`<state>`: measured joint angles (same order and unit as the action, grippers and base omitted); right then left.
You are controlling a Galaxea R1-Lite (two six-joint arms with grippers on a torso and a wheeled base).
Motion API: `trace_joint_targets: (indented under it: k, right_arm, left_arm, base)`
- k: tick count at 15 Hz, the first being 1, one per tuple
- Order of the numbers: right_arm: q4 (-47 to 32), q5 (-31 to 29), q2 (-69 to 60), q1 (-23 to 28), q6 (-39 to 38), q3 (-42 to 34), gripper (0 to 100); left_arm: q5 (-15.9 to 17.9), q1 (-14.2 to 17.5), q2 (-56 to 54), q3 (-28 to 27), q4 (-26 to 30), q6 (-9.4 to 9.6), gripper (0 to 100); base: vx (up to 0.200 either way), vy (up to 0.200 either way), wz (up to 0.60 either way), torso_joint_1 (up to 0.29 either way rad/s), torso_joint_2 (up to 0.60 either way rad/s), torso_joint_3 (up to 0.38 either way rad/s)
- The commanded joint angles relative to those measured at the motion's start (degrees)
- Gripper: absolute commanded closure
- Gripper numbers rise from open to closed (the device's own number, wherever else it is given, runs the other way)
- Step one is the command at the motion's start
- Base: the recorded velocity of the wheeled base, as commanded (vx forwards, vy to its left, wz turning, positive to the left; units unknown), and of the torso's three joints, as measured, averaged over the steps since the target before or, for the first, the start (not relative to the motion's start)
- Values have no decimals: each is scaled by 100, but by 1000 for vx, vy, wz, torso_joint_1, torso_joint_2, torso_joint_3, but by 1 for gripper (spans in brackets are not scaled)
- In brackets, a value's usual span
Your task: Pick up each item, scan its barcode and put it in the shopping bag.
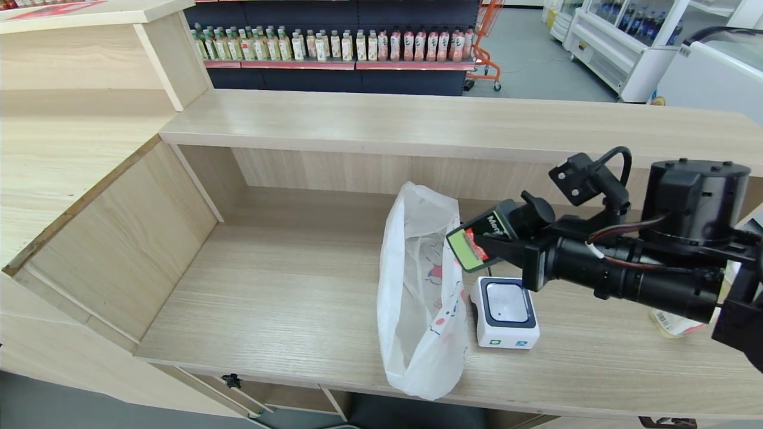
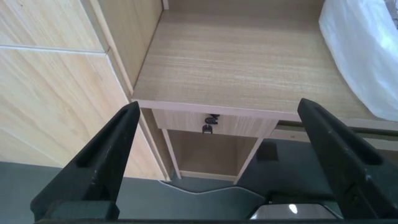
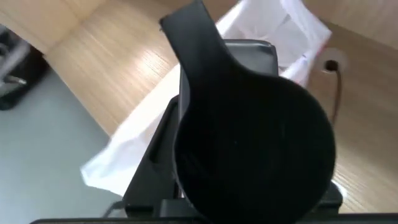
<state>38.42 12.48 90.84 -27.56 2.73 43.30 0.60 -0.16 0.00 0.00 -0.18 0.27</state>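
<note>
My right gripper (image 1: 499, 237) is shut on a small dark pack (image 1: 475, 245) with a green and red face. It holds the pack in the air just above the white barcode scanner (image 1: 506, 313) and beside the mouth of the white shopping bag (image 1: 420, 292). The bag lies on the counter with its opening facing up; it also shows in the right wrist view (image 3: 283, 28) past the dark gripper body. My left gripper (image 2: 217, 162) stands open with nothing between its fingers (image 2: 93, 168), held up near the counter's edge.
A bottle (image 1: 673, 325) lies on the counter at the right, partly hidden behind my right arm. The wooden counter (image 1: 280, 298) has side walls on the left and a raised shelf behind. A drawer lock (image 2: 210, 121) sits under the front edge.
</note>
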Motion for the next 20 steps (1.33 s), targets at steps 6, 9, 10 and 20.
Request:
trace_joint_targets:
  k: [6, 9, 10, 20]
  right_arm:
    - [-177, 0, 1419, -127, -484, 662, 100]
    - [-151, -35, 1761, -364, -774, 653, 100]
    - [-125, -35, 1849, -417, -765, 636, 100]
    - [2029, -27, 2605, -232, -194, -753, 100]
  left_arm:
    - [-7, -2, 9, 0, 1, -9, 0]
    - [2, -2, 9, 0, 1, -9, 0]
    - [2, -2, 9, 0, 1, -9, 0]
    - [2, -2, 9, 0, 1, -9, 0]
  base:
    - [0, 0, 0, 0, 0, 0]
    - [0, 0, 0, 0, 0, 0]
    - [0, 0, 0, 0, 0, 0]
    - [0, 0, 0, 0, 0, 0]
